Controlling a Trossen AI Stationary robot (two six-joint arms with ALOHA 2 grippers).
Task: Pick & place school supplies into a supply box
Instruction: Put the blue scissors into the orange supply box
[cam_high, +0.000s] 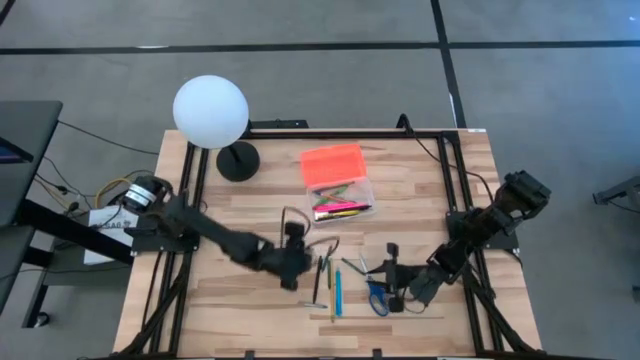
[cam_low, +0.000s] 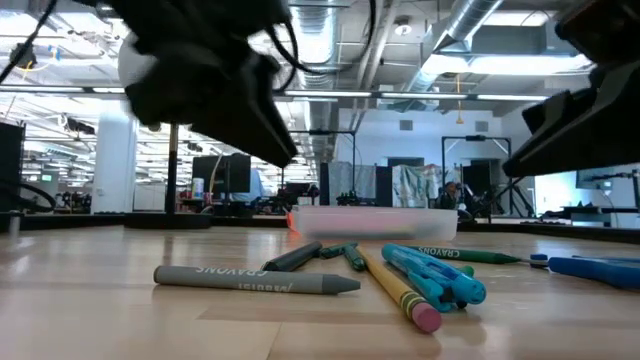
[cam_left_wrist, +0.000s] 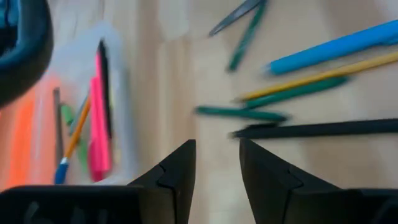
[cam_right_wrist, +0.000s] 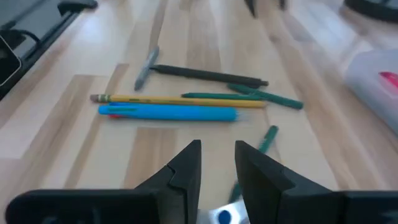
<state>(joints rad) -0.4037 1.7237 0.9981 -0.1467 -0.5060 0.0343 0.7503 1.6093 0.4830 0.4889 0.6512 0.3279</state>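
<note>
**Inspector:** Since the near edge of the table comes first, what lies there?

**Assistant:** Loose supplies in a small cluster: a blue marker, a yellow pencil, a black pen and green pencils, all flat on the wood. Blue-handled scissors lie just to their right.

**Inspector:** The hands?

**Assistant:** The right hand hangs low beside the scissors. Its wrist view shows the fingers set narrowly apart with nothing between them, so it is released and empty. The left hand sits just left of the cluster, likewise parted and empty.

**Inspector:** And beyond?

**Assistant:** The supply box stands mid-table, clear, already holding pink, green and orange items. Its orange lid lies off, touching the far side. A white globe lamp stands at the far left corner.

**Inspector:** Step in hand?

**Assistant:** My judgement: partway through, with a fresh pick due. Whichever hand goes next must drop squarely over one thin item, close across its width, and avoid dragging its neighbours.
</note>
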